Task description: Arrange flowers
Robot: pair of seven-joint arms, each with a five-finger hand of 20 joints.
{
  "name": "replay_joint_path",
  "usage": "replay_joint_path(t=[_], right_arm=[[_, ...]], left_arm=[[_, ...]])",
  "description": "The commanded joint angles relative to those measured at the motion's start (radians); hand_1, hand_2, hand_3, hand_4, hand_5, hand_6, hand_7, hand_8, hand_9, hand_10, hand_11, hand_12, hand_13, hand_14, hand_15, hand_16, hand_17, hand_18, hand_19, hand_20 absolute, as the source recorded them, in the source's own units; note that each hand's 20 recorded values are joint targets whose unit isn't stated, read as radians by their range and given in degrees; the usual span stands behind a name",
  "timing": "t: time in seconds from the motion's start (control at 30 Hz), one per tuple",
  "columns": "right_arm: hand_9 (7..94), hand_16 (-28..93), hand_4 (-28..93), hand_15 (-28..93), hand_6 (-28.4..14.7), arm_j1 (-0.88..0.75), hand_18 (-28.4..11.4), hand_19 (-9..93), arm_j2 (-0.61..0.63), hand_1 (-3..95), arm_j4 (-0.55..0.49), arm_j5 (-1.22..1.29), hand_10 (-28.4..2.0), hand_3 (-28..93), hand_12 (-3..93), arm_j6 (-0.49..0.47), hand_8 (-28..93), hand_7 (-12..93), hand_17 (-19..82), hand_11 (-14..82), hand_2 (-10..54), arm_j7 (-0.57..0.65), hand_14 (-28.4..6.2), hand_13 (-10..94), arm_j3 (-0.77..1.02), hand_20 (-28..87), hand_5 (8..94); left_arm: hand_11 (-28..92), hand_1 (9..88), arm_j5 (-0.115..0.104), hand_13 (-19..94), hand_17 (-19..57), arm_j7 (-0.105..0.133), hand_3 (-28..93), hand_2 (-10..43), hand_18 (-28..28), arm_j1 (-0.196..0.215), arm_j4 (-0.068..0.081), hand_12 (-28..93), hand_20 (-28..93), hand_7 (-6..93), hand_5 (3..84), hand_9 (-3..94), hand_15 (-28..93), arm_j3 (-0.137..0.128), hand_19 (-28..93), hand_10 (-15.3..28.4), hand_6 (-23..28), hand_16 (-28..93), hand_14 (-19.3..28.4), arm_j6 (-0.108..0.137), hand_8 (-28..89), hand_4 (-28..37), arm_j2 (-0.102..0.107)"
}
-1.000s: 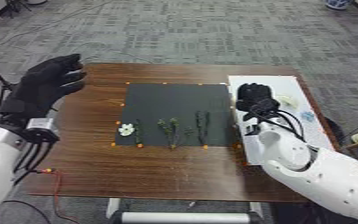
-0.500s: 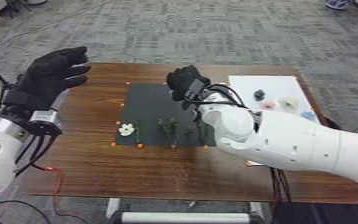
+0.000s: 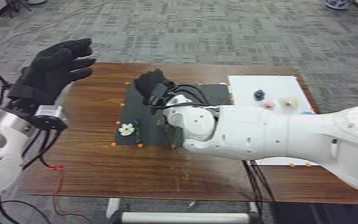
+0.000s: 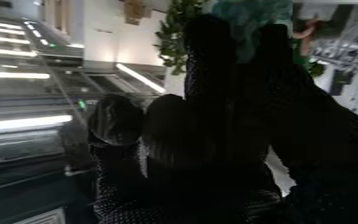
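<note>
Right fingers [image 3: 148,80], white flower [image 3: 127,129] apart, nearer robot

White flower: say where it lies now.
In the head view, the white flower lies at the left edge of the dark mat, towards its near corner, just left of a slim green stem.

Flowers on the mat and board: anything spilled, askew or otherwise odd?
Nothing visible stands out. The white flower lies on the dark mat; a dark blue flower, pink flower and pale yellow flower lie on the white board. The right arm hides part of both.
</note>
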Motion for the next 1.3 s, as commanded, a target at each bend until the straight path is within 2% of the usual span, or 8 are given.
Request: replay_joint_path(t=[0.03, 0.23, 0.33, 0.5, 0.67, 0.8, 1.0, 1.3], right_arm=[[87.0, 37, -28, 84, 4.5, -0.001, -21.0, 92, -0.062, 53.3, 0.048, -0.029, -3.2, 80, 49.9, -0.011, -6, 38, 40, 20.1, -9.5, -0.015, -4.5, 74, 0.032, 56, 79.7], [87.8, 37, -28, 85, 4.8, -0.031, -21.1, 92, -0.090, 53.4, 0.081, -0.027, -2.9, 80, 49.1, 0.007, -5, 38, 40, 18.8, -9.5, -0.012, -4.4, 74, 0.045, 56, 79.9], [88.3, 36, -28, 85, 4.9, -0.054, -21.2, 93, -0.095, 53.7, 0.086, -0.012, -2.8, 79, 48.7, -0.002, -5, 37, 40, 18.2, -9.5, -0.028, -4.4, 74, 0.066, 56, 80.2], [88.7, 36, -28, 85, 4.9, -0.101, -21.2, 93, -0.091, 54.0, 0.092, 0.057, -2.5, 78, 48.2, 0.016, -5, 37, 40, 17.0, -9.5, -0.121, -4.2, 74, 0.110, 56, 80.1], [88.9, 37, -28, 85, 5.0, -0.145, -20.9, 93, -0.088, 54.2, 0.094, 0.102, -2.5, 78, 48.2, 0.016, -5, 37, 40, 16.0, -9.5, -0.203, -4.1, 74, 0.153, 56, 79.9], [89.2, 37, -28, 85, 5.2, -0.141, -20.8, 92, -0.102, 57.3, 0.095, 0.068, -2.7, 71, 48.3, 0.035, -5, 37, 40, 15.2, -9.5, -0.165, -4.0, 74, 0.135, 56, 80.0], [89.4, 36, -28, 85, 5.4, -0.135, -20.8, 92, -0.121, 57.6, 0.112, 0.005, -2.6, 70, 47.9, 0.034, -5, 36, 40, 14.7, -9.5, -0.106, -4.2, 74, 0.113, 57, 80.1], [89.8, 36, -28, 85, 6.0, -0.156, -20.9, 92, -0.126, 56.9, 0.123, -0.055, -2.4, 71, 45.3, 0.008, -5, 35, 40, 11.8, -9.5, -0.068, -4.2, 74, 0.128, 56, 79.2]], left_arm=[[26, 24.7, 0.005, 11, -9.8, 0.009, 69, -2.2, 19.7, -0.036, 0.009, 20, 12, 21.3, 28.1, 19.8, 48, 0.024, 41, 10.5, 3.0, -4, 13.7, 0.004, -10, -26.3, -0.001], [26, 24.7, 0.005, 11, -9.8, 0.012, 69, -2.1, 19.7, -0.052, 0.016, 20, 12, 21.4, 28.1, 19.8, 48, 0.039, 41, 10.5, 3.0, -4, 13.7, 0.003, -10, -26.3, -0.002], [26, 24.7, 0.006, 11, -9.8, 0.007, 69, -2.1, 19.7, -0.074, 0.025, 20, 12, 21.3, 28.1, 19.8, 49, 0.055, 41, 10.5, 3.0, -4, 13.7, -0.011, -10, -26.3, -0.001], [26, 24.5, 0.004, 11, -9.8, 0.007, 70, -2.3, 19.7, -0.083, 0.031, 20, 12, 21.4, 28.1, 19.8, 49, 0.064, 41, 10.5, 3.0, -4, 13.7, -0.016, -10, -26.3, -0.002], [27, 24.6, 0.005, 11, -9.8, -0.003, 70, -2.3, 19.7, -0.094, 0.038, 20, 12, 21.4, 28.1, 19.8, 48, 0.072, 41, 10.5, 3.0, -5, 13.7, -0.023, -10, -26.5, -0.003], [26, 24.6, 0.004, 11, -9.8, -0.005, 70, -2.2, 19.7, -0.114, 0.047, 20, 12, 21.5, 28.1, 19.8, 48, 0.086, 41, 10.4, 3.0, -5, 13.6, -0.032, -10, -26.4, -0.002], [27, 24.7, 0.003, 11, -9.8, -0.011, 70, -2.2, 19.7, -0.149, 0.060, 20, 12, 21.4, 28.2, 19.8, 48, 0.117, 41, 10.5, 3.1, -4, 13.6, -0.044, -10, -26.3, -0.001], [26, 24.6, 0.002, 11, -9.7, -0.014, 70, -2.2, 19.6, -0.152, 0.062, 20, 12, 21.2, 28.1, 19.8, 48, 0.117, 41, 10.3, 3.1, -4, 13.8, -0.048, -10, -26.3, -0.003]])
